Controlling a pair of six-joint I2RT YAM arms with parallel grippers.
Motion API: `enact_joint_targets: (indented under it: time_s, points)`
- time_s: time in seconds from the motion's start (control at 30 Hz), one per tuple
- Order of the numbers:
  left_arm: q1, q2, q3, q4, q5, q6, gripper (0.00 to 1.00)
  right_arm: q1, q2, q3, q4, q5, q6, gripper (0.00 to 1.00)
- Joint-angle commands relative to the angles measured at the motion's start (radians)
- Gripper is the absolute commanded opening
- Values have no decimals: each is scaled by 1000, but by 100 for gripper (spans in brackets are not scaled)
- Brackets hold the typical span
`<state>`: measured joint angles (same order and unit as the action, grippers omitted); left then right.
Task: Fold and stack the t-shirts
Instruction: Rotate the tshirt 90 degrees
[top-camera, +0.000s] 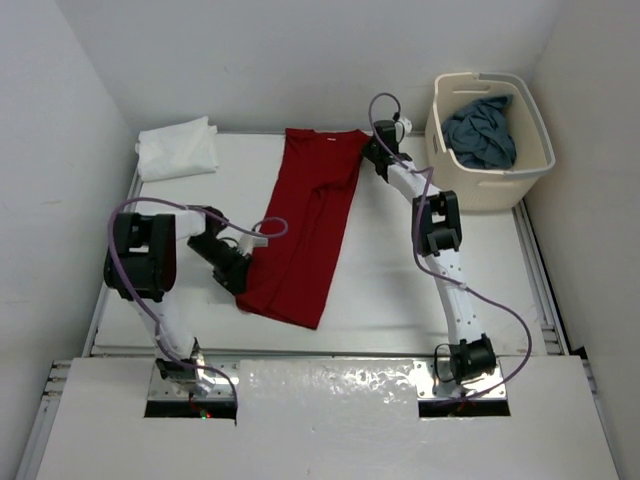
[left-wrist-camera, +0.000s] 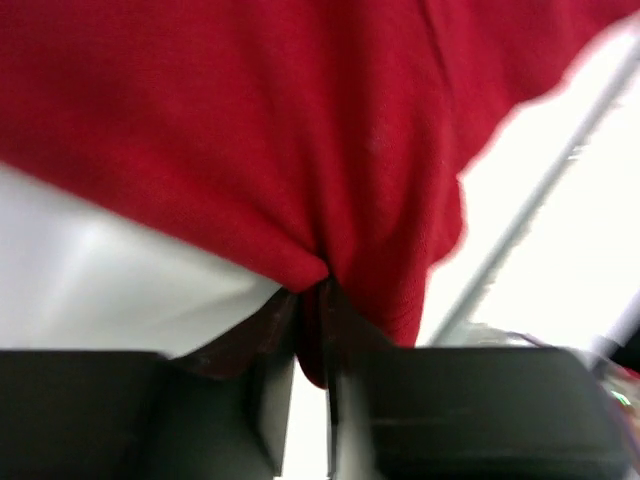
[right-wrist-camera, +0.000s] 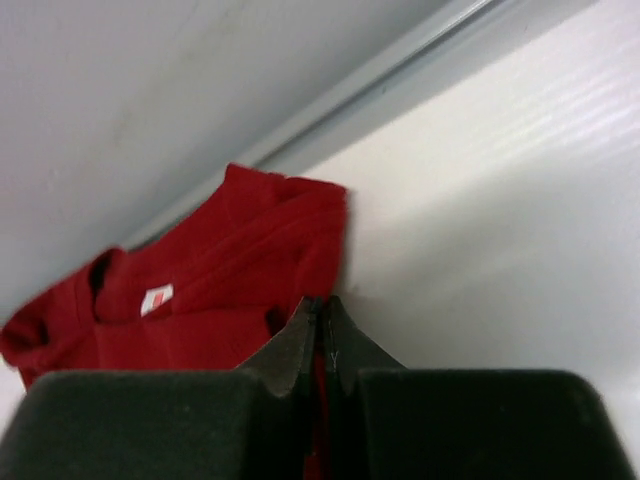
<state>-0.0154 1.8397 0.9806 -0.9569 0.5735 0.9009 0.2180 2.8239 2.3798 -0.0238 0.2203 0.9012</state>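
Your left gripper is pinched tight on the near left corner of the bright red cloth t-shirt, and your right gripper is clamped on its far right shoulder. The shirt lies lengthwise across the white table. The folded white t-shirt rests at the far left corner, and the slate blue-grey t-shirt sits inside the cream plastic laundry basket.

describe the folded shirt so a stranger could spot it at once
Look at the white table, far left corner in the top view. A white shirt lies there, apart from the long red shirt. It alone is white and folded; the blue-grey shirt sits crumpled in the basket.
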Motion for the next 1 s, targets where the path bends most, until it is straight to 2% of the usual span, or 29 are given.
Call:
enact_joint_targets:
  time_s: [0.0,0.07,0.1,0.13,0.17,0.2,0.27,0.3,0.37,0.4,0.47,0.53,0.63,0.7,0.77,0.83,0.9,0.93,0.97]
  points:
    - [-61,107,-85,101,-34,44,18,-45,22,24,54,68,-42,14]
    - [-61,102,-94,99,-24,44,24,-46,-32,3,44,47,-108,34]
    - [-61,93,-100,90,-17,50,27,-46,-61,-48,35,30,-170,56]
    - [-61,86,-108,84,-8,52,30,-46,-96,-85,-2,-4,-192,65]
    - [-61,79,-112,80,0,53,34,-46,-186,-135,-14,-16,-206,75]
    - [-60,55,-118,90,-10,44,40,-46,-240,-256,-18,-33,-222,88]
    - [-57,23,-129,104,-21,24,45,-42,-347,-374,-40,-55,-237,98]
    - [-55,-14,-129,116,-30,3,46,-40,-447,-468,-62,-55,-251,99]
    - [-46,-77,-117,147,-52,-54,54,-28,-542,-551,-129,-65,-269,99]
    - [-25,-98,-111,152,-55,-66,54,-22,-634,-629,-145,-76,-294,99]
    - [11,-169,-88,149,-37,-94,55,15,-716,-718,-214,-97,-346,99]
    - [95,-221,-72,147,-31,-109,58,65,-838,-780,-272,-120,-364,99]
    - [181,-379,-65,130,-60,-106,58,151,-1019,-947,-326,-145,-380,99]
    - [190,-450,-78,161,-125,-105,55,196,-1118,-1118,-338,-185,-351,99]
    - [190,-547,-85,214,-141,-91,42,276,-1263,-1296,-331,-206,-300,99]
    - [189,-649,-115,272,-146,-77,31,378,-1372,-1399,-337,-216,-266,99]
    - [187,-716,-167,329,-91,51,30,452,-1425,-1548,-296,-257,-176,89]
    - [187,-785,-193,346,-27,202,32,527,-1466,-1644,-265,-291,-95,83]
    - [187,-812,-219,342,6,301,33,567,-1481,-1685,-221,-305,-53,71]
